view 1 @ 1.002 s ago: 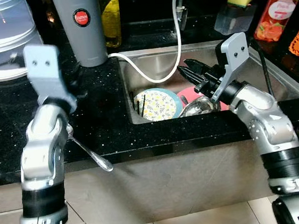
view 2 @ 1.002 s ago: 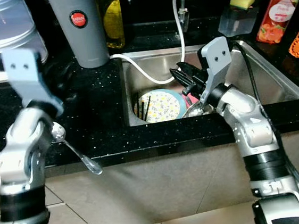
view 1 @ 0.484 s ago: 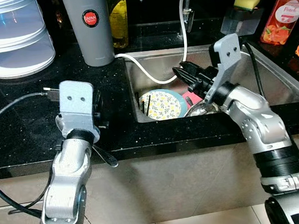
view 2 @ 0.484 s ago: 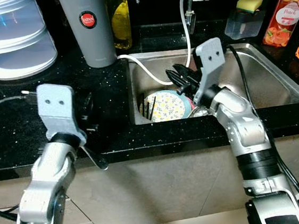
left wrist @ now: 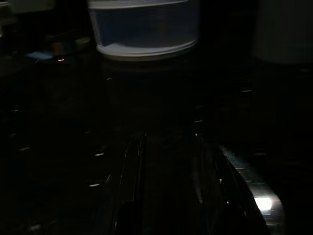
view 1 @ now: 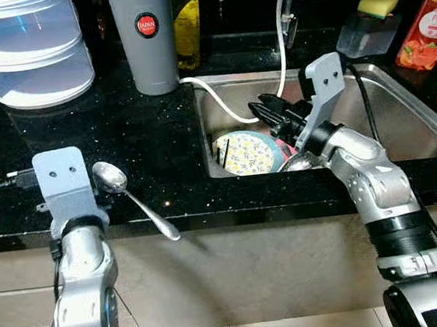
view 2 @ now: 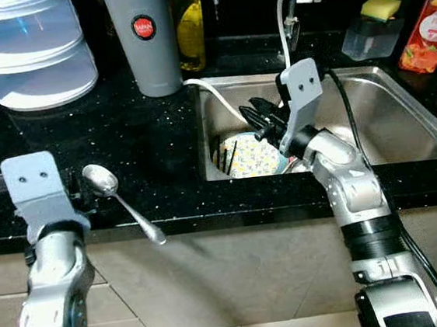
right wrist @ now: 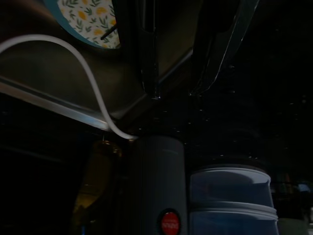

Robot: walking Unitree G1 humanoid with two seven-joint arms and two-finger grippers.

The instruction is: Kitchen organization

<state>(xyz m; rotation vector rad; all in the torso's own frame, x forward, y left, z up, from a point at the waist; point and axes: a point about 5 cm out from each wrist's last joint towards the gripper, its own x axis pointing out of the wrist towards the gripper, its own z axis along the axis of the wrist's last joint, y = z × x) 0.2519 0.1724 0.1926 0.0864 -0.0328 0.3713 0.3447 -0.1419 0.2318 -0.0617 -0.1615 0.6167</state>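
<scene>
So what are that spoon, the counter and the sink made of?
The spoon looks like polished metal, likely stainless steel: it is silvery with bright glints. The counter seems to be polished black stone, perhaps granite, glossy with pale specks. The sink looks like brushed stainless steel, grey with a soft sheen.

Open black counter (view 1: 129, 134) lies between the near edge and the far row of obstacles: stacked plastic containers (view 1: 26, 47) far left, a grey flask (view 1: 143, 39) beside them. A spoon (view 1: 132, 197) lies at the near edge, handle overhanging. In the sink (view 1: 401, 113), a white hose (view 1: 232, 107) crosses the left part above a patterned plate (view 1: 248, 151); the right part is open.
</scene>
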